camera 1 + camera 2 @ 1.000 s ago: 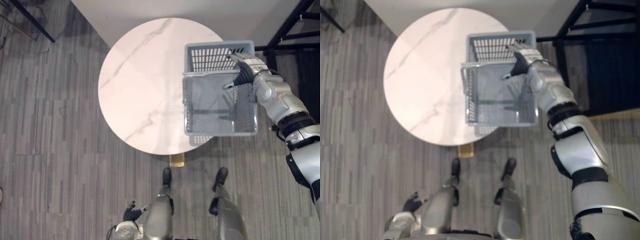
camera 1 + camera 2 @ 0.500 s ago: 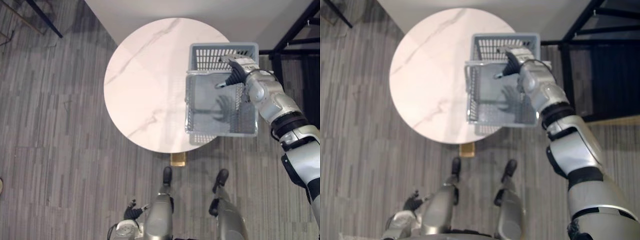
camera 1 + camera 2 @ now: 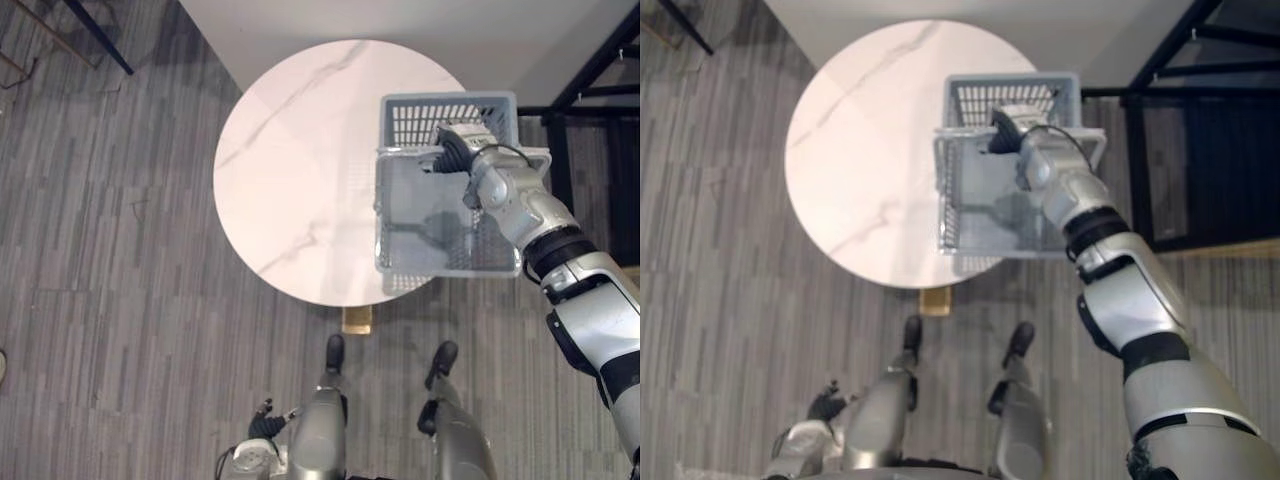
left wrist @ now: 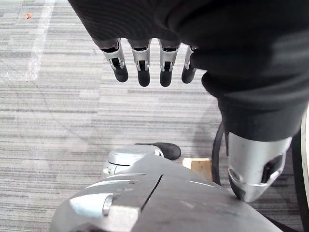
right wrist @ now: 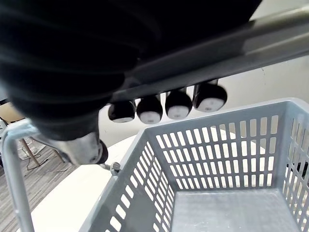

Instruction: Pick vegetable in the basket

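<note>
The left hand (image 4: pixel 140 63) hangs low over the striped floor (image 3: pixel 100 250), fingers straight and slack, holding nothing. The round marble counter (image 3: pixel 290 180) has open surface across its left and middle. The grey slotted basket (image 3: pixel 420 120) is at the counter's right rim, its right side reaching out past the edge, and only its bare grey bottom is in view inside. The right hand (image 3: pixel 452 155) is curled round the basket's handle (image 3: pixel 400 151). A black frame (image 3: pixel 590 75) stands close to the right of the basket.
</note>
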Motion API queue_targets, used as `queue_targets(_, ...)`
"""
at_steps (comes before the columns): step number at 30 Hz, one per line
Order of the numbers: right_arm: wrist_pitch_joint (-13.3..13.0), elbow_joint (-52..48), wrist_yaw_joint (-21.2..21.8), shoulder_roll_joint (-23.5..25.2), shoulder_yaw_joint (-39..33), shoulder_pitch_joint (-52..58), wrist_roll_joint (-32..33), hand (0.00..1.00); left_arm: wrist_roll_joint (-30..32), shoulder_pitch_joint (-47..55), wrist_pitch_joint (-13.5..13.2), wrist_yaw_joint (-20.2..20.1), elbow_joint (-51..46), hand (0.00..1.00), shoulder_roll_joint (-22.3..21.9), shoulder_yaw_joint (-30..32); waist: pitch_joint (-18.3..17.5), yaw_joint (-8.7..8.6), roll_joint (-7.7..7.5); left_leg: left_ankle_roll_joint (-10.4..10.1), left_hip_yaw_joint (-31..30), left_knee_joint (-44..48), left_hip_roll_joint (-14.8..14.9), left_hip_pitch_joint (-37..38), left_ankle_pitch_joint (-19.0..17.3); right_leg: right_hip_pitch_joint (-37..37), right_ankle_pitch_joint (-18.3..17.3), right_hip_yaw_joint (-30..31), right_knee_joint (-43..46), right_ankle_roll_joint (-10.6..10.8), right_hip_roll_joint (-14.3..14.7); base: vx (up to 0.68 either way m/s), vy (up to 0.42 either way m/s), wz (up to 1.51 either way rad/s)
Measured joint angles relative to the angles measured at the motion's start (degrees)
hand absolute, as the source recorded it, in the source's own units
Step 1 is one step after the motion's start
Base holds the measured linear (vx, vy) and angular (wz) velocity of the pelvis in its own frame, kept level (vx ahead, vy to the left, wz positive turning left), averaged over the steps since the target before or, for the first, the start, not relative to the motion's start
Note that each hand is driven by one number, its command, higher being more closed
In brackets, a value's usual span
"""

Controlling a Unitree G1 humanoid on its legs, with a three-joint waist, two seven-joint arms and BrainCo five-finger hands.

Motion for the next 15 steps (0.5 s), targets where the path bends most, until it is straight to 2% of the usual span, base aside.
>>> queue_targets(11,-0.34,4.78,0.06,-0.25,-0.54,-0.73,-0.48,1.00,0.36,-0.46,0.29,0.04,0.29,0.00,0.41,-1.25,-0.17,0.04,-0.33,-0.18,-0.10,-1.15,0.39,1.23,1.08,0.95,0.00,-0.11,0.03,-0.01,0.35,0.00,0.001,0.00)
queue_targets(15,-0.86,4.81,2.15,-0.30,0.07,-0.66,-2.22,1.00,1.26,-1.30,0.67,0.02,0.80,0.00,0.48,-1.56,-0.19,-0.12,-0.37,-0.20,0.38,-1.32,0.54,2.38,1.10,1.65,0.13,0.31,0.02,-0.19,0.53,0.03,0.009,-0.08)
